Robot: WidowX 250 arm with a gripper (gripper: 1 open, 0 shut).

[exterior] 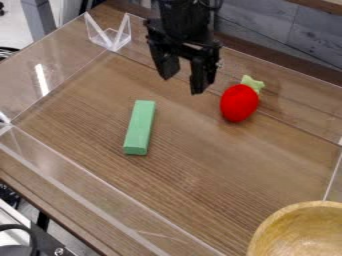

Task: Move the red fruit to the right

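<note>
Wood-grain tabletop (227, 170) fills most of the single camera view, and we see it ringed by low, clear plastic walls (54, 70) that form a shallow pen. Near the back of the pen, the black gripper (185, 78) hangs from above, pointing down. Its two dark fingers (167, 68) stand clearly apart, and we see nothing between them, so it grasps nothing. The fingertips appear to hover above the wood, though we cannot tell their exact height.

We find the red fruit (239, 101), a strawberry-shaped piece with a small green leafy top, resting on the table just beside the gripper, on the picture's right side of it. A gap of bare wood separates the two, so they do not touch.

A green rectangular block (140, 127) lies flat on the wood, nearer to us and toward the picture's left, well apart from the fruit.

At the bottom right corner, we see part of the rim of a pale wooden bowl (305, 218), inside the pen. At the back left, a small clear plastic bracket (107, 35) stands at the wall's corner.
</note>
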